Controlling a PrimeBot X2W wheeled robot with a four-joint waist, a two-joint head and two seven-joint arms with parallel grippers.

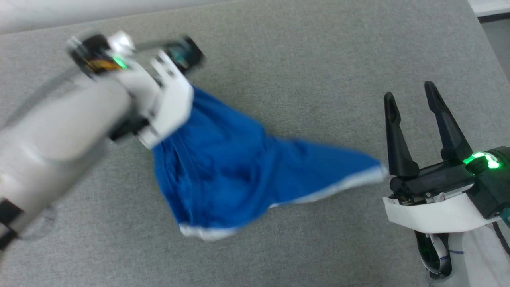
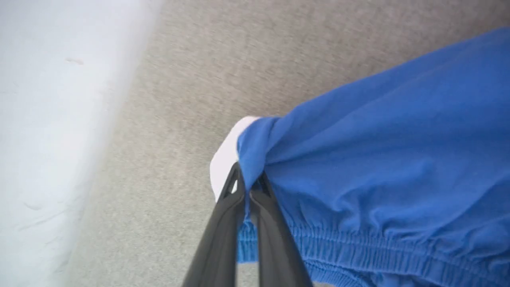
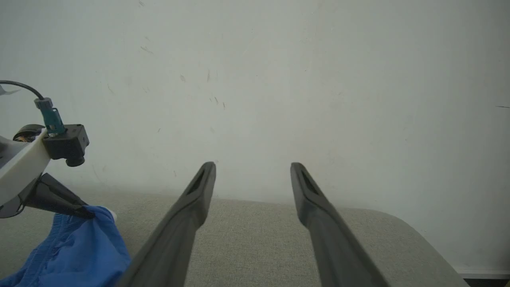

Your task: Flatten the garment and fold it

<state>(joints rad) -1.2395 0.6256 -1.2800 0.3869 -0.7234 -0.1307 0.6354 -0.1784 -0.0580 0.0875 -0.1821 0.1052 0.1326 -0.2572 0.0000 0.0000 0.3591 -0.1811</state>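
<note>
My left gripper is pinched shut on the blue shorts. It holds them by a corner next to the stretchy waistband. A bit of white cloth pokes out just past my fingertips. That corner is lifted up off the grey tabletop. The rest of the shorts hangs down from it and spreads out on the tabletop like a little tent.

One leg with a white edge stretches out toward my right side. Its tip lies just beside my right gripper. My right gripper is wide open and holds nothing. It points at the pale wall past the end of the tabletop.

I think the job is only at its start. I have a grip on the shorts, and that is all that is done. They are bunched and wrinkly, not flat. Nothing is folded yet.

What is left, I think, is to lay the shorts out flat, smooth the legs and the waistband, and then fold them. My open right gripper is close to the leg tip, so it could take hold there and help pull the shorts straight.
</note>
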